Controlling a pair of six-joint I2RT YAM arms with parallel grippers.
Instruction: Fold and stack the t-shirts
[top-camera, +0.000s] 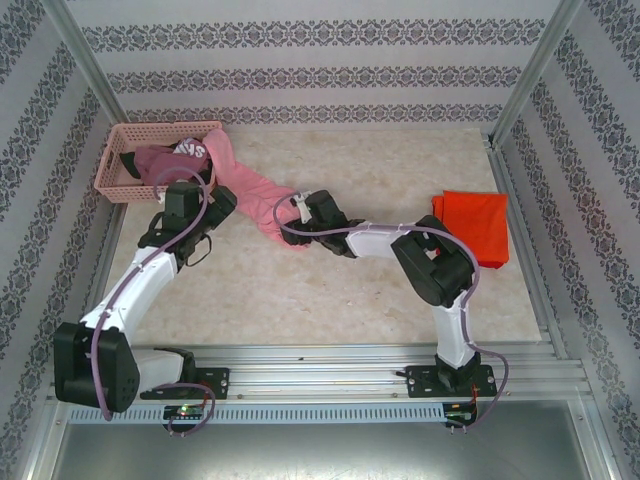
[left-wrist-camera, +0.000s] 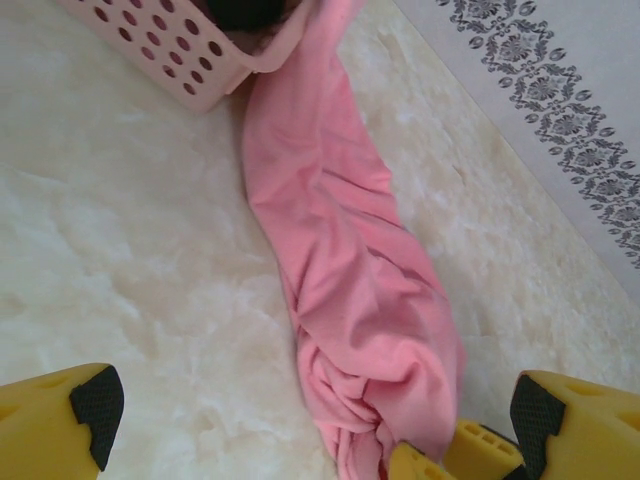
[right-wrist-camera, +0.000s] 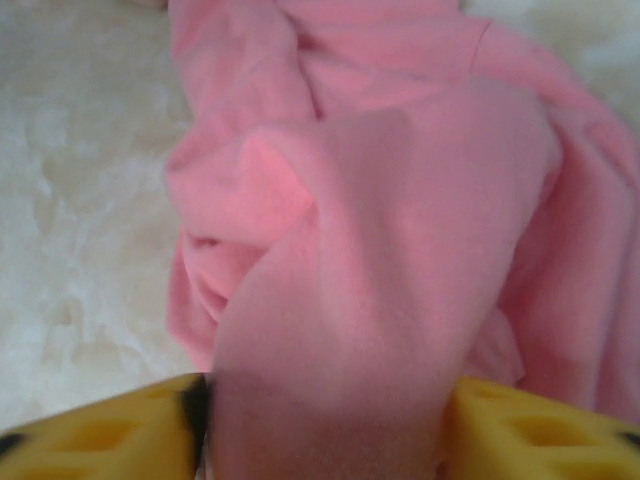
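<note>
Bench (top-camera: 330, 290) of pale marbled finish carries all the items. A pink t-shirt (top-camera: 255, 185) lies across it as a long rumpled strip. One end is draped over the rim of the basket in the far left corner, and the rest runs diagonally to a bunched end near the bench's middle. An orange-red t-shirt (top-camera: 475, 225) lies folded flat against the right edge, well apart from the pink one. The basket (top-camera: 115, 165), pink plastic with round holes, holds a maroon garment (top-camera: 160, 160) with white print. The left end effector (left-wrist-camera: 315, 408) sits over the strip with its fingers spread wide, gripping nothing. The right end effector (right-wrist-camera: 325, 400) is at the bunched end, its yellow fingers closing on a raised fold of the pink t-shirt between them.
</note>
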